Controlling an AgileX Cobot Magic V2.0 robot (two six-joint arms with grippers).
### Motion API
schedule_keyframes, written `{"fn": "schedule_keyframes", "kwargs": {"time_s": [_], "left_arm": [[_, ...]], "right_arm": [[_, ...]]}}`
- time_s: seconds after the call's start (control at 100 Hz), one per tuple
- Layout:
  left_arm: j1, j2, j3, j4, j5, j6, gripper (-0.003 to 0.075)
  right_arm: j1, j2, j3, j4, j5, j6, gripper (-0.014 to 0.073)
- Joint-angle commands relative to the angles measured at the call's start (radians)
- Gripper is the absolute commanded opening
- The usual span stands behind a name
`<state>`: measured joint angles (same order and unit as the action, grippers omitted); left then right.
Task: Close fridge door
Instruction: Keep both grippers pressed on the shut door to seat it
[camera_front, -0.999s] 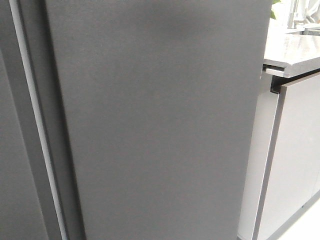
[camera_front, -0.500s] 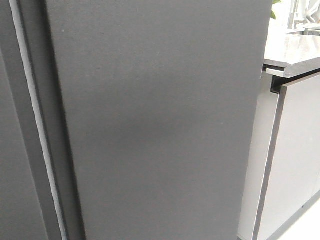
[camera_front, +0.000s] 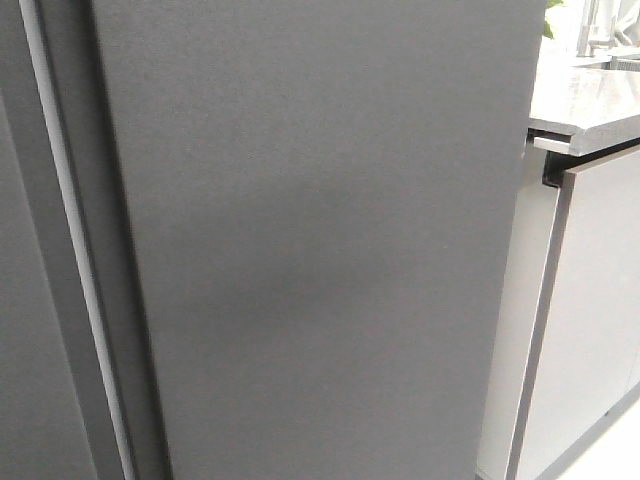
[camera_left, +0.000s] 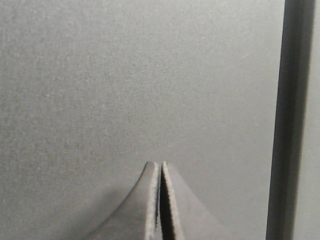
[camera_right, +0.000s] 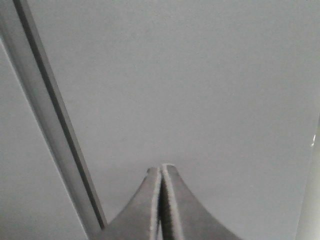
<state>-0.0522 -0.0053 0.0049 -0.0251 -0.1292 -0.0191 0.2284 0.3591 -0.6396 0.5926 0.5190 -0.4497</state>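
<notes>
The fridge door (camera_front: 320, 230) is a wide matte charcoal-grey panel that fills most of the front view. Its outer face shows; no inner lining or door bin shows. Neither gripper shows in the front view. In the left wrist view my left gripper (camera_left: 160, 164) is shut and empty, its tips close to the grey door face (camera_left: 125, 75). In the right wrist view my right gripper (camera_right: 161, 167) is shut and empty, its tips close to the same door face (camera_right: 200, 75). A soft shadow lies on the door's middle.
A fixed dark grey panel (camera_front: 20, 350) edged by a pale strip (camera_front: 70, 230) stands left of the door. To the right is a pale grey cabinet front (camera_front: 590, 320) with dark edge trim under a grey countertop (camera_front: 580, 105).
The soft shadow on the door has shifted from the upper part to the middle and grown slightly darker. The view has crept a little; the door itself looks the same.
</notes>
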Motion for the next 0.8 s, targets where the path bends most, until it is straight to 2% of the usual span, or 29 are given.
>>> {"fn": "schedule_keyframes", "kwargs": {"time_s": [0.0,0.09,0.3,0.43,0.6,0.789], "left_arm": [[0.004,-0.010,0.035,-0.005,-0.071,-0.004,-0.0020],[0.004,-0.010,0.035,-0.005,-0.071,-0.004,-0.0020],[0.004,-0.010,0.035,-0.005,-0.071,-0.004,-0.0020],[0.004,-0.010,0.035,-0.005,-0.071,-0.004,-0.0020],[0.004,-0.010,0.035,-0.005,-0.071,-0.004,-0.0020],[0.004,-0.010,0.035,-0.005,-0.071,-0.004,-0.0020]], "right_arm": [[-0.003,0.004,-0.023,0.015,-0.055,0.000,-0.0045],[-0.003,0.004,-0.023,0.015,-0.055,-0.002,-0.0045],[-0.029,-0.027,0.038,-0.013,-0.238,-0.018,-0.0045],[-0.109,-0.099,0.168,-0.013,-0.376,-0.018,-0.0044],[-0.254,-0.218,0.360,-0.013,-0.438,-0.018,-0.0045],[-0.306,-0.306,0.551,-0.011,-0.495,-0.018,-0.0044]]}}
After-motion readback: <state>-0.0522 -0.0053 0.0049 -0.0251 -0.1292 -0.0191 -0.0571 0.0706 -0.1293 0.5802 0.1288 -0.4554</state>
